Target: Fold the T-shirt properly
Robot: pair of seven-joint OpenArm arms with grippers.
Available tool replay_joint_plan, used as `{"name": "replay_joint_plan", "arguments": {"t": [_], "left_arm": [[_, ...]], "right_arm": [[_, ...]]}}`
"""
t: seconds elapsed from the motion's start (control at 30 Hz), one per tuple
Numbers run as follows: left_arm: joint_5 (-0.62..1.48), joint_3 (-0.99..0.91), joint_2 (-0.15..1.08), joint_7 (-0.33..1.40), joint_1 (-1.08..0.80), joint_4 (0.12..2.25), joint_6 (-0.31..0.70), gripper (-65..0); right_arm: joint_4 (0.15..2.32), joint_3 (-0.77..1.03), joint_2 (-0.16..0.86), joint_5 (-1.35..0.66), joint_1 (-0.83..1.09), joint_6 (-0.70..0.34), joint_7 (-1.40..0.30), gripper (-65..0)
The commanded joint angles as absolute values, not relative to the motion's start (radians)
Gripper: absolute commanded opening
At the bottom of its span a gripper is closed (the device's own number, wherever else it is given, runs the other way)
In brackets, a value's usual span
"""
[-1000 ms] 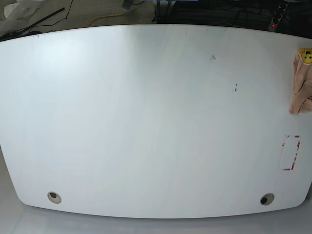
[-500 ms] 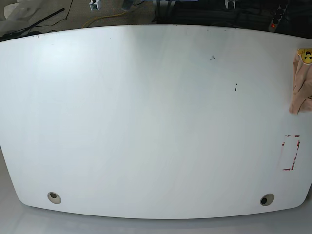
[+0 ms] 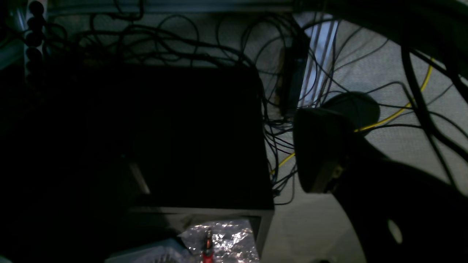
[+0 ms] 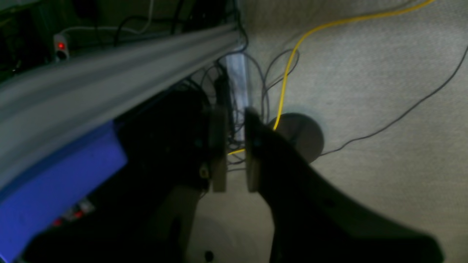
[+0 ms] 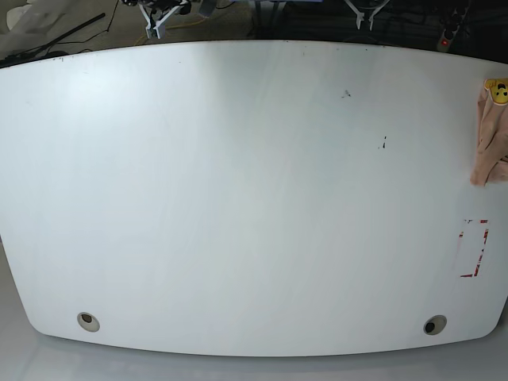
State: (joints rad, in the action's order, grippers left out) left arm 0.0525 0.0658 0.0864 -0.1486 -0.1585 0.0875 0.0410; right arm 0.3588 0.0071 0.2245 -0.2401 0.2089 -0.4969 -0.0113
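The peach T-shirt (image 5: 490, 139) lies bunched at the table's far right edge, partly cut off by the frame, with its yellow bear print (image 5: 498, 91) on top. My right gripper (image 5: 163, 14) and left gripper (image 5: 367, 12) hang beyond the table's far edge, far from the shirt. In the right wrist view the right gripper (image 4: 234, 149) shows a narrow gap between its fingers and holds nothing. In the left wrist view one finger (image 3: 318, 153) shows at the right; the other is lost in the dark. The shirt is in neither wrist view.
The white table (image 5: 238, 198) has two cable holes (image 5: 88, 321) (image 5: 434, 324) near the front edge and a red tape outline (image 5: 473, 248) at the right. Cables, a yellow cord (image 4: 289, 62) and a dark box (image 3: 190, 138) lie on the floor behind.
Both grippers have come into the base view at the top edge, moving toward the table's far side. The T-shirt has not moved.
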Motion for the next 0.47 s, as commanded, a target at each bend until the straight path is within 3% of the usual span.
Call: {"name": "replay_joint_plan", "arguments": {"t": [0.0,0.43], "left_arm": [[0.051,0.064,0.074,-0.148,-0.127,0.044,0.036,-17.2],[0.053,0.065,0.067,-0.12,-0.099,0.001,0.036,-17.2]], "right_arm": [[0.351,0.008,0.236,-0.243,0.2,-0.504,-0.012,-57.2],[0.349,-0.093,0.216,-0.245,0.176,-0.503,-0.012,-57.1]]}}
